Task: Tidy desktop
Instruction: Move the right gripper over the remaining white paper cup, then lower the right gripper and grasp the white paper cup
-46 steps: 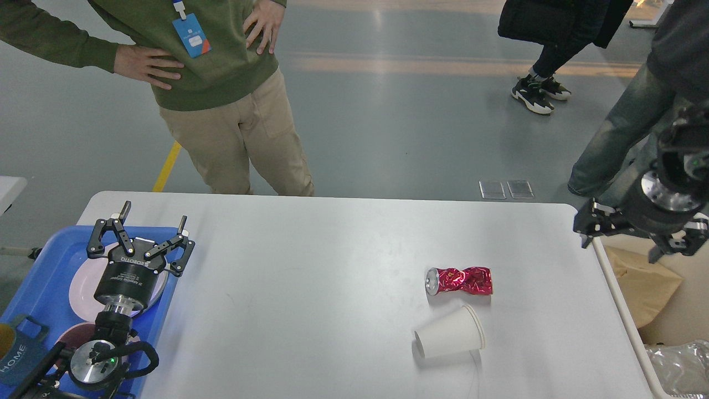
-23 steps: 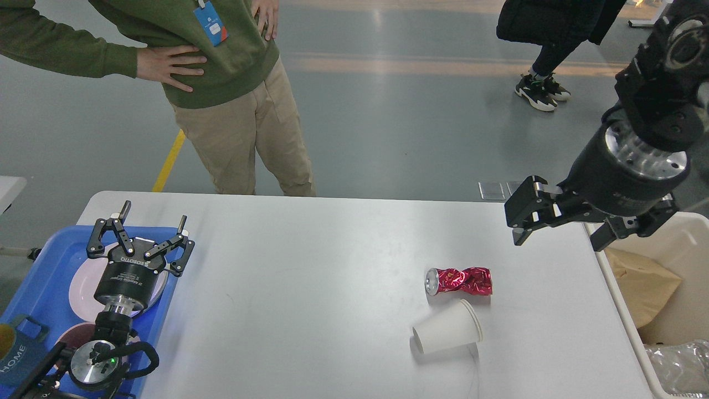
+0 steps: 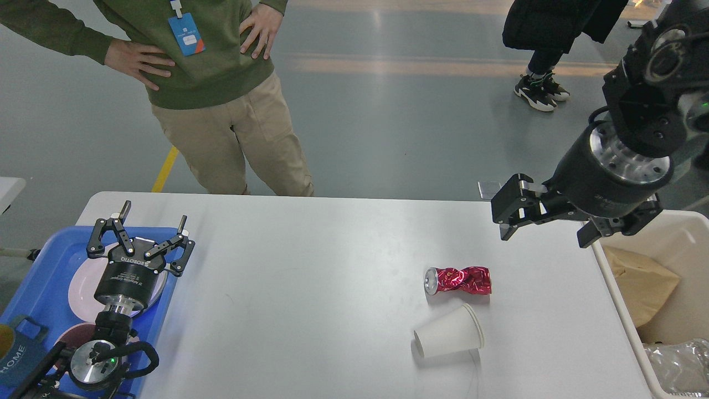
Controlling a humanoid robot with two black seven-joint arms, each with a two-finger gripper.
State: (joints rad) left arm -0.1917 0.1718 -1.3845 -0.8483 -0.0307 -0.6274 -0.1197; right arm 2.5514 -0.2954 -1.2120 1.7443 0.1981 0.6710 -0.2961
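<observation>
Crushed red can [image 3: 458, 280] and tipped paper cup [image 3: 448, 338] on desktop [image 3: 310, 288]; right gripper [image 3: 545, 228] at 2 o'clock, left gripper [image 3: 152, 221] at 9, both spread wide, empty.

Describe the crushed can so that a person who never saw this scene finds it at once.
On the white desktop, look at its right half. The crushed red can lies there on its side, just behind a tipped-over white paper cup. Only the can is shiny red metal, dented and twisted.
</observation>
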